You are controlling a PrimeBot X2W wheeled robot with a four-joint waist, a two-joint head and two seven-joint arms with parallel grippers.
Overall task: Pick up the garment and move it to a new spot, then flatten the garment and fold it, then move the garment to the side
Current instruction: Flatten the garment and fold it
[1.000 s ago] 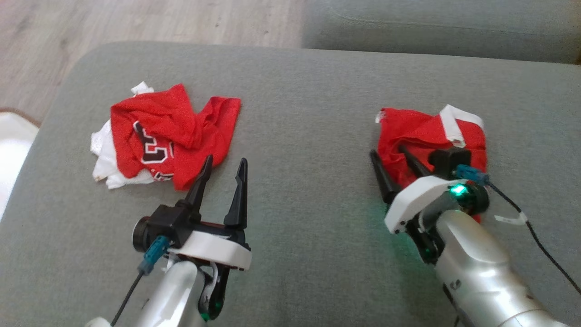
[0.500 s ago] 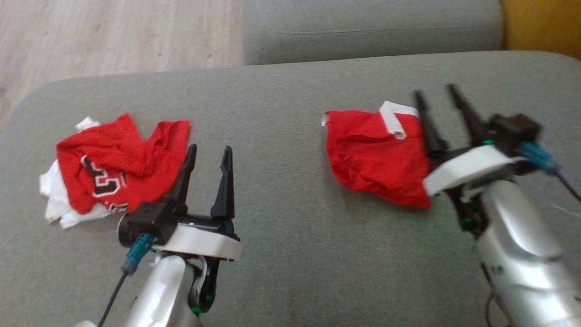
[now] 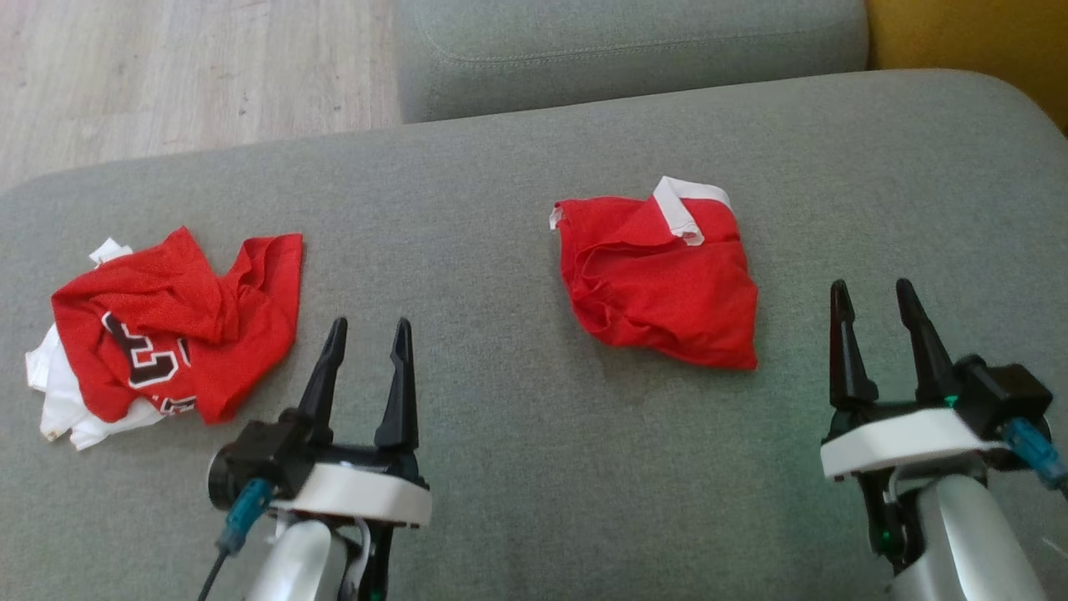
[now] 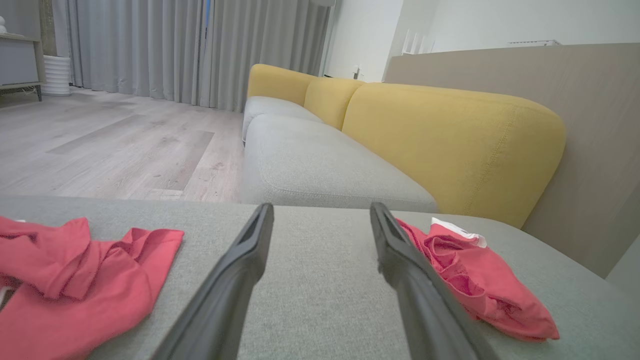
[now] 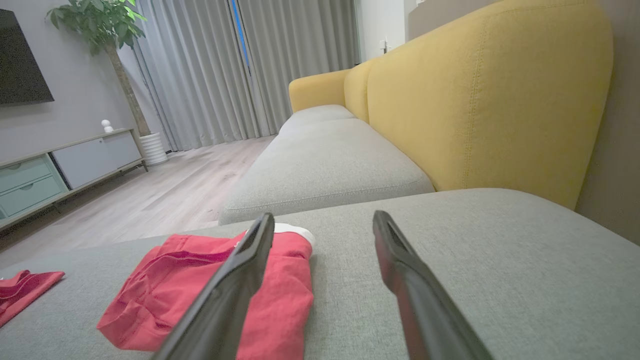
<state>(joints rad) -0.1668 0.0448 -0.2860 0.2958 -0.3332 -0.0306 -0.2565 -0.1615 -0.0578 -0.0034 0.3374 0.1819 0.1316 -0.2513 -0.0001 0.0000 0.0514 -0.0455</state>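
A folded red garment (image 3: 659,280) with a white trim band lies flat on the grey cushion, right of centre. It also appears at right in the left wrist view (image 4: 475,280) and at lower left in the right wrist view (image 5: 200,285). My right gripper (image 3: 870,288) is open and empty, apart from the garment, to its right and nearer. The right gripper's fingers (image 5: 324,217) point past the garment's right edge. My left gripper (image 3: 370,327) is open and empty between the two cloth piles (image 4: 321,210). A crumpled red and white jersey (image 3: 167,334) lies at far left.
The grey seat cushion (image 3: 517,467) spreads wide under both arms. A second grey cushion (image 3: 626,50) adjoins at the back, with a yellow backrest (image 3: 968,33) at the far right. Wooden floor (image 3: 167,75) lies beyond the cushion's back left edge.
My right gripper has drawn off the folded garment, back and to the right, leaving it lying on the cushion. The head camera has swung right, so everything sits further left in view.
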